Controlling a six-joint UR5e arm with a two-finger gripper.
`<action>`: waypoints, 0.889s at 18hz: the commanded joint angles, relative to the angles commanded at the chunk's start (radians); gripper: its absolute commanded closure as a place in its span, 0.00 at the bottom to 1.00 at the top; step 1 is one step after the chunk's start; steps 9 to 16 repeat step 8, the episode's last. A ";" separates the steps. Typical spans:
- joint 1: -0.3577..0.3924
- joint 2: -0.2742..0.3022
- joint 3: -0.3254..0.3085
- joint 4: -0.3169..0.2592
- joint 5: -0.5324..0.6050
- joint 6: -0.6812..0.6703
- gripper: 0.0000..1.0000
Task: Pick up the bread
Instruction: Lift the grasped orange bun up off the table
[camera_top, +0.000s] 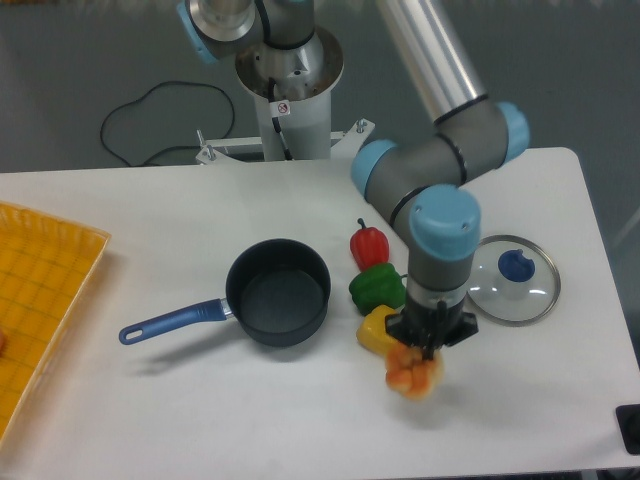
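The bread is a lumpy orange object with pale patches, at the front right of the table. My gripper stands straight over it, pointing down, and its fingers close on the bread's top. The bread looks held just above the table, with a faint shadow under it. Its upper part is hidden by the gripper. A yellow pepper lies just left of it, touching or nearly touching.
A green pepper and a red pepper lie behind the yellow one. A dark pot with a blue handle stands to the left. A glass lid lies to the right. A yellow tray is at the left edge.
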 joint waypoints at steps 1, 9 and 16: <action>0.009 0.011 0.000 -0.026 0.002 0.041 1.00; 0.075 0.035 -0.011 -0.103 0.029 0.240 1.00; 0.075 0.035 -0.011 -0.103 0.029 0.240 1.00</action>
